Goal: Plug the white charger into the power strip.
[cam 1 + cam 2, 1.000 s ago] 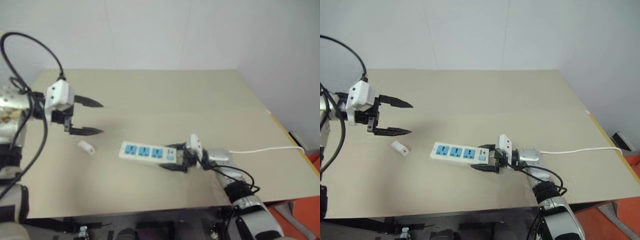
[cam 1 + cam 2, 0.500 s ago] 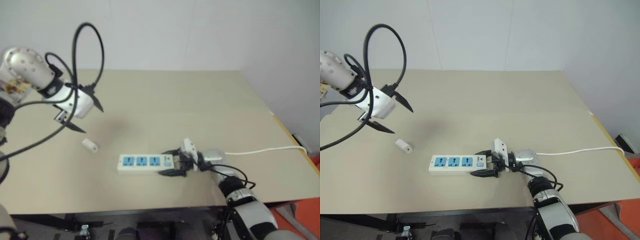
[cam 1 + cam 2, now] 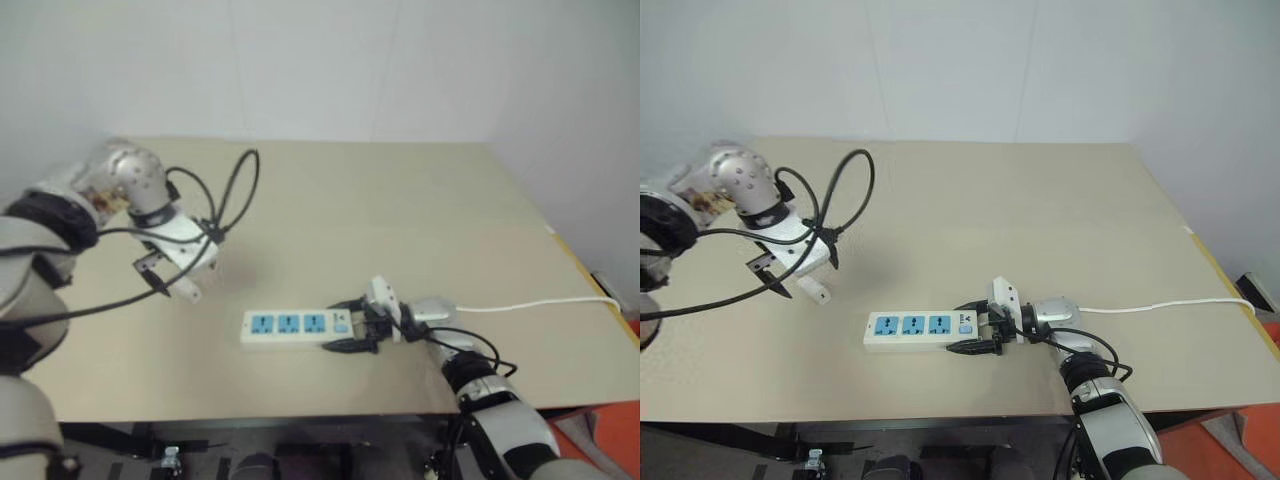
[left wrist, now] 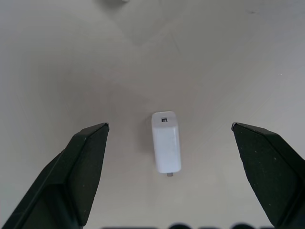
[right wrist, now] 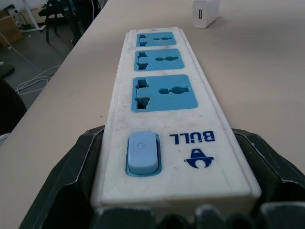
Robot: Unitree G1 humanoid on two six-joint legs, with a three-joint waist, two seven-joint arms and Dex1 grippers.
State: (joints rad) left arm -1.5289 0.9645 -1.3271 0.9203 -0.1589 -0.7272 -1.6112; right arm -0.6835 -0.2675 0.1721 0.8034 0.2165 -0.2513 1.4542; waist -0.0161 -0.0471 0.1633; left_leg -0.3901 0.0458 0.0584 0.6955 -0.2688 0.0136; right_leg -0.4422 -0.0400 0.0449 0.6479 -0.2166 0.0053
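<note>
**A:** Which step is in hand?

**B:** The pickup, by my reading. The left end effector (image 4: 169, 138) hangs over the white charger (image 4: 166, 141) with its two black fingers (image 4: 86, 157) spread wide — one on each side of the charger, neither touching it. The charger lies flat on the tabletop (image 3: 400, 200), toward the left edge, its metal pins poking out of one end.

**A:** And the power strip?

**B:** The power strip (image 3: 297, 325) lies flat near the front edge, about midway along it, well apart from the charger. The right end effector (image 5: 174, 191) pinches its switch end, a finger pressed against each long side, seemingly to steady it. A thin white cord (image 3: 530, 303) runs off toward the right edge.

**A:** What does the next move call for?

**B:** Probably lowering the left end effector until the fingers flank the charger's sides, then pressing them together — squarely, since a small smooth block could skid. After that the pins need turning downward toward a socket.

**A:** Counts?

**B:** One charger, one strip with three blue sockets (image 5: 164, 92) and one blue switch (image 5: 142, 152), one cord, two end effectors.
</note>
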